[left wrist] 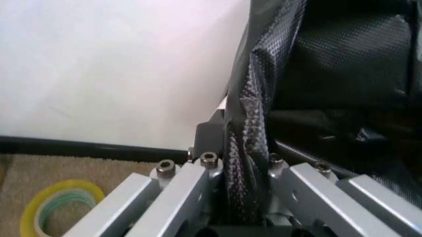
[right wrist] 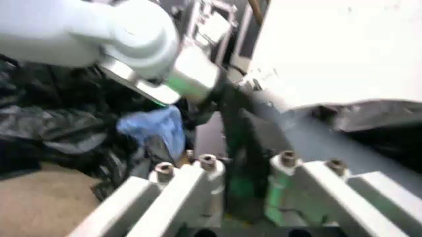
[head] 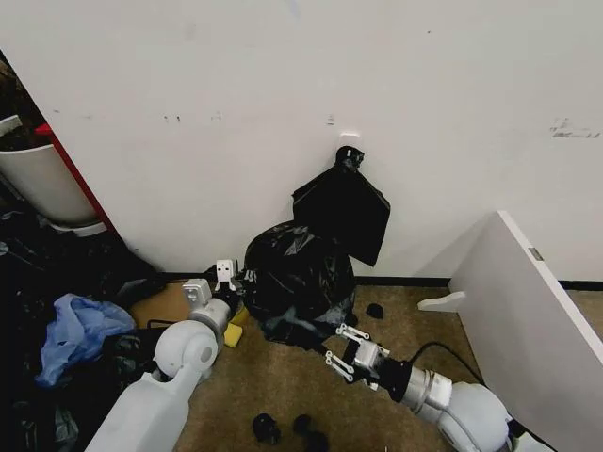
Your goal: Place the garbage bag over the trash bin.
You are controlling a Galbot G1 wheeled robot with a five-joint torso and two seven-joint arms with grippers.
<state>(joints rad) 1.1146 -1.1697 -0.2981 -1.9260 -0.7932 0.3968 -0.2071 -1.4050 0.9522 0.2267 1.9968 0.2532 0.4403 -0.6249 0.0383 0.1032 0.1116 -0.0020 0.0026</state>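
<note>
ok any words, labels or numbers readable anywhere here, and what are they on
None can be read. The garbage bag, the white wall, the roll of yellow tape and the white panel carry no legible text; the small marks on the wall are scuffs, not letters.

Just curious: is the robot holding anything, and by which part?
Yes. The left gripper pinches a fold of the garbage bag; the right gripper is closing near its lower edge.

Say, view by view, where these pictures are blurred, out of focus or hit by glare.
Head view: evenly lit, fairly sharp; faint sheen on the garbage bag. Left wrist view: bag's weave crisp between the left gripper fingers, wall washed out. Right wrist view: smeared throughout, the left arm blown bright.
</note>
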